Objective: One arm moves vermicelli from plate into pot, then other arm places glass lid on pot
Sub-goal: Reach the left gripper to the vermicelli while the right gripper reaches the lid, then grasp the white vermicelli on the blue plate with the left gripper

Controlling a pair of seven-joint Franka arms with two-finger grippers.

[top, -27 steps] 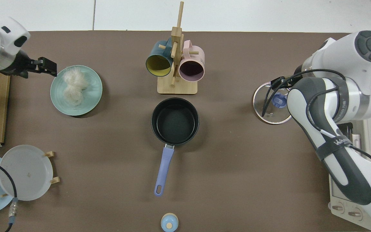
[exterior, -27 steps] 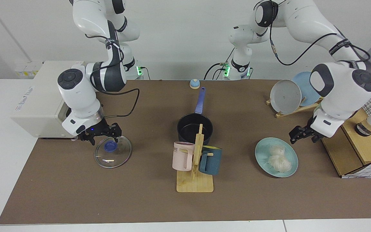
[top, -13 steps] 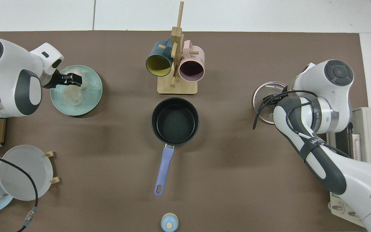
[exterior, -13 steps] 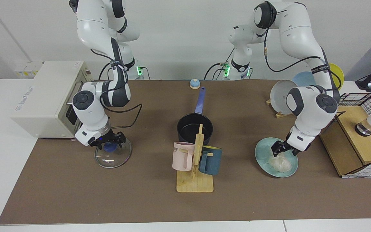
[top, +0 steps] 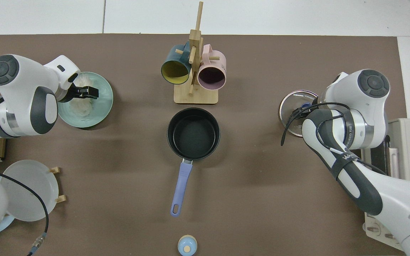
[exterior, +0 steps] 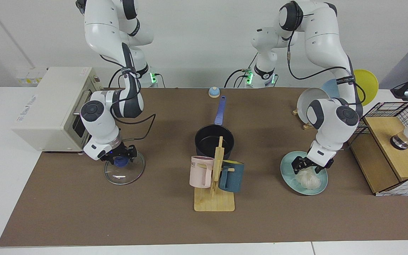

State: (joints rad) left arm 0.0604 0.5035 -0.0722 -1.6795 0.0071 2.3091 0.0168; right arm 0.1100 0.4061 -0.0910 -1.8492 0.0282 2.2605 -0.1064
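Brown desk (exterior: 83, 219) carrying everything: left tool (exterior: 307, 168) hanging spread over vermicelli (exterior: 309, 180) on plate (exterior: 288, 177); right tool (exterior: 119, 158) straddling glass lid (exterior: 124, 172) knob, grip unclear; pot (exterior: 214, 141) sitting farther back, centre.

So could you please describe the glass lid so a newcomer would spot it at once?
On the brown table mat, look in front of the beige oven. The glass lid lies flat there under the right gripper: clear, metal-rimmed, with a blue knob.
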